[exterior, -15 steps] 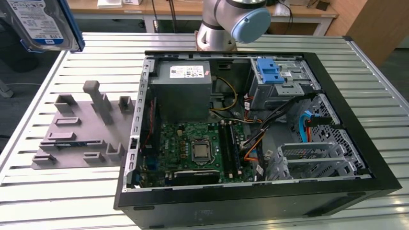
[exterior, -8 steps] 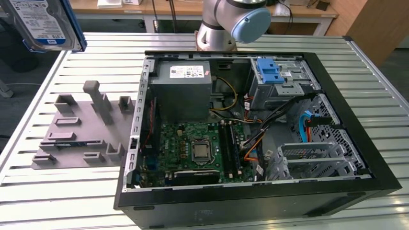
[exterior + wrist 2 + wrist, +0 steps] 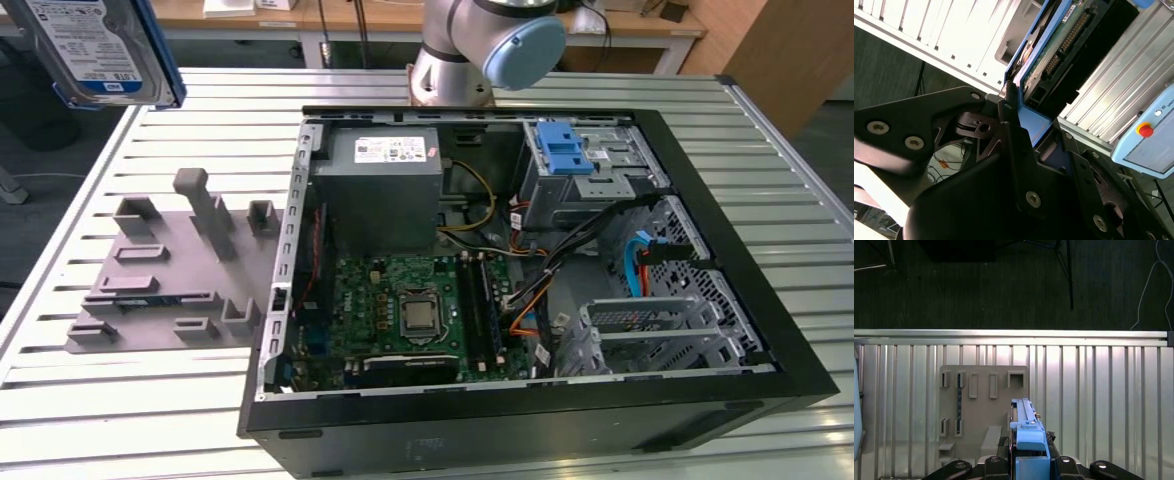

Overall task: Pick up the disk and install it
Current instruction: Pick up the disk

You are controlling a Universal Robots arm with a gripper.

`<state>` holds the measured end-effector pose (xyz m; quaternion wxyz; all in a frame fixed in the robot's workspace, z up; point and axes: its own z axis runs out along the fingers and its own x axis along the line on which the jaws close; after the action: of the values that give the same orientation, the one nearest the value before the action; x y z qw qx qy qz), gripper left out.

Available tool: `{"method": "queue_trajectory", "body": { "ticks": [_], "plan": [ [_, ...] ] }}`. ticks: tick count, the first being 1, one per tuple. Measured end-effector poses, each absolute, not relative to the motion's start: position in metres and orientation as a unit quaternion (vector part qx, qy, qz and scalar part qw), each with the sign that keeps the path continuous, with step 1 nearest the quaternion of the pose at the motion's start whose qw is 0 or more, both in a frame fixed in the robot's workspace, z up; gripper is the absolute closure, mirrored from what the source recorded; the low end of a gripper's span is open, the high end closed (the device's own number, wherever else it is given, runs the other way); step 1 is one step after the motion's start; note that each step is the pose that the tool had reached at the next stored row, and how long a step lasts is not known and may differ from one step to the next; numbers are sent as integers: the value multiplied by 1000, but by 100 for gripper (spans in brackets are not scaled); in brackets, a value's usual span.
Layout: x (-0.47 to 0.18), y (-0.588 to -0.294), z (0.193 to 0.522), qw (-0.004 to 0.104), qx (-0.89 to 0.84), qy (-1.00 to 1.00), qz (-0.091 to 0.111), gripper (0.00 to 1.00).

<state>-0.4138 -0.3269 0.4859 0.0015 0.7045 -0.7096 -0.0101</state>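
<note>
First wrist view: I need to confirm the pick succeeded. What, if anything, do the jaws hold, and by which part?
The disk, gripped at one end, where the jaws close on its blue carrier frame.

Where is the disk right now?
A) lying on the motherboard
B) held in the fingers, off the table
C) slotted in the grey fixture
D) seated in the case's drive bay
B: in both wrist views the disk sits clamped between the fingers, and the exterior view shows it high above the table.
</note>
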Motion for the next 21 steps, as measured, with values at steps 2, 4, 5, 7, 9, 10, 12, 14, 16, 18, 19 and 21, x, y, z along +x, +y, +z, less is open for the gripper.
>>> {"method": "queue_trajectory", "body": {
  "ticks": [2,4,5,7,9,10,12,14,16,18,19,21],
  "plan": [
    [-413,-327,486,1,705,-710,-10,64],
    [-412,-327,486,1,705,-710,-10,64],
    [-411,-327,486,1,705,-710,-10,64],
    [-410,-327,486,1,705,-710,-10,64],
    [-409,-327,486,1,705,-710,-10,64],
    [-408,-327,486,1,705,-710,-10,64],
    [-407,-327,486,1,705,-710,-10,64],
    [-406,-327,486,1,705,-710,-10,64],
    [-405,-327,486,1,705,-710,-10,64],
    [-404,-327,486,1,705,-710,-10,64],
    [-403,-327,486,1,705,-710,-10,64],
    [-402,-327,486,1,705,-710,-10,64]
  ]
}}
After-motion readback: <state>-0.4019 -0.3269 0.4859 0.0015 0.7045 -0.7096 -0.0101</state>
